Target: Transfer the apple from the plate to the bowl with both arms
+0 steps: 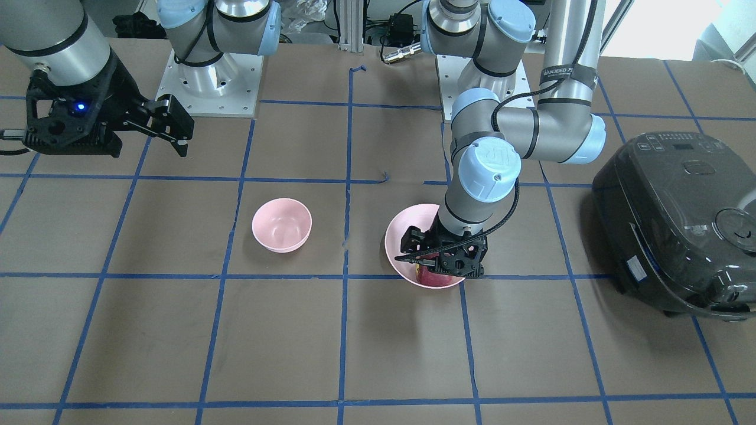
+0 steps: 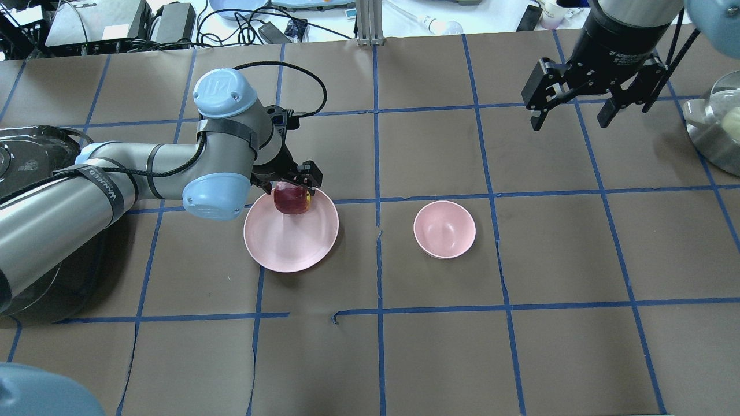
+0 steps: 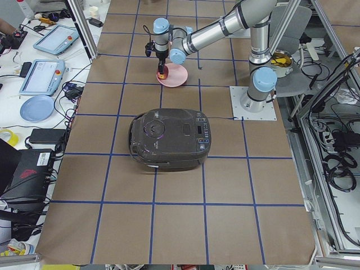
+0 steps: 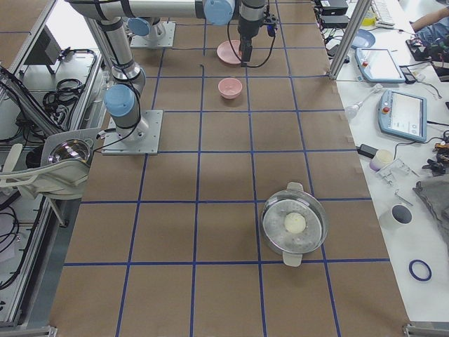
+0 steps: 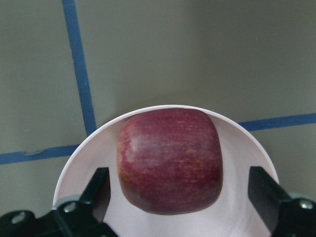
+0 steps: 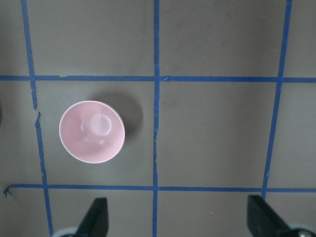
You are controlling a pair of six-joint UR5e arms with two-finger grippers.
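The dark red apple [image 2: 292, 198] sits at the far edge of the wide pink plate [image 2: 289, 245]. My left gripper [image 2: 289, 184] is lowered over it. In the left wrist view the apple [image 5: 170, 160] lies between the two fingers [image 5: 98, 190] on the plate [image 5: 247, 148]. A gap shows on its right side, so the jaws are open around it. The small pink bowl [image 2: 444, 229] stands empty to the plate's right. My right gripper [image 2: 572, 110] is open and empty, high above the table beyond the bowl [image 6: 91, 132].
A dark rice cooker [image 1: 679, 224] stands at the table's end behind my left arm. A steel pot [image 4: 295, 223] with a pale round thing inside stands at the right end. Blue tape lines grid the brown table.
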